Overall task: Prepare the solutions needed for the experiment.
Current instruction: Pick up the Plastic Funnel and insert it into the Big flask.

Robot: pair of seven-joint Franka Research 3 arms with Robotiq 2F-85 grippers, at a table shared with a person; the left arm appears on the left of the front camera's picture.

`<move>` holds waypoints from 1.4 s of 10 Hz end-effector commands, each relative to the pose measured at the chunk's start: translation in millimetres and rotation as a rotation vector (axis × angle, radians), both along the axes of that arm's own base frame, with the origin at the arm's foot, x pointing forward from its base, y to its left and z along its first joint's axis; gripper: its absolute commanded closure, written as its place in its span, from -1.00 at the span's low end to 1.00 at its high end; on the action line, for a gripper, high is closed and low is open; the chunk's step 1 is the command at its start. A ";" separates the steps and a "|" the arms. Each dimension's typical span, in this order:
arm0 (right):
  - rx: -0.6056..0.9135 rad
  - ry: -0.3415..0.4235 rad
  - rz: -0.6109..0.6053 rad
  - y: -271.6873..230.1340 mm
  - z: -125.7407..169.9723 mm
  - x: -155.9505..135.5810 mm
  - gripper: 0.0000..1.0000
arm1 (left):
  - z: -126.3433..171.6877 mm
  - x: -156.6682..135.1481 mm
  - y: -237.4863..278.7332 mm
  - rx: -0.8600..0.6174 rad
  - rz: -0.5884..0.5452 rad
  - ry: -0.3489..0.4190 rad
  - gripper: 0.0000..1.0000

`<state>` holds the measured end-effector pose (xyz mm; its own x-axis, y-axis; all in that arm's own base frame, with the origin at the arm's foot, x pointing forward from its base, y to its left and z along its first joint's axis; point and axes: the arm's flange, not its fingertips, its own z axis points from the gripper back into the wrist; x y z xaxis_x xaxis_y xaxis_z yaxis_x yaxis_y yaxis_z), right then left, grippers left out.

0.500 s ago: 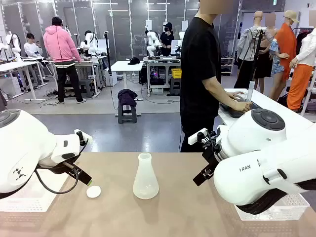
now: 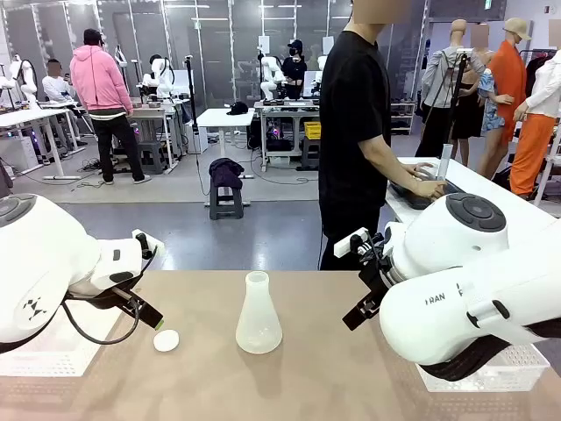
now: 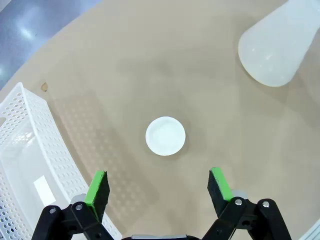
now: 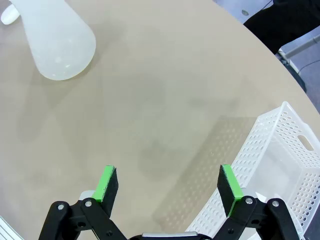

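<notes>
A frosted white conical flask stands upright and uncapped in the middle of the tan table; the solutions are hidden, as no liquid shows through its wall. A small round white cap lies on the table to its left. My left gripper hangs open above the cap, apart from it, with the flask farther off. My right gripper is open over bare table, with the flask well away from it. Nothing sits between either pair of fingers.
A white perforated basket sits at the table's left edge beneath my left arm, and another basket at the right edge. A person in black stands beyond the far edge, hands at a neighbouring table.
</notes>
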<state>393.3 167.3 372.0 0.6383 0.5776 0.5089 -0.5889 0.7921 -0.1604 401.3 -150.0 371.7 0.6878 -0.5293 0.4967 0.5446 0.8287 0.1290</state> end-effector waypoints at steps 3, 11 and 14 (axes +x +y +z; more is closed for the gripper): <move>0.001 0.001 -0.002 -0.1 0.0 0.1 -1.00 | 0.0 0.0 0.1 0.000 0.000 0.000 -1.00; 0.000 0.000 0.000 0.0 0.0 0.0 -1.00 | 0.0 0.0 0.1 0.000 0.000 0.000 -1.00; 0.314 -0.004 -0.012 11.8 53.0 -35.9 -1.00 | 34.3 -25.5 -4.1 -0.157 0.034 0.007 -1.00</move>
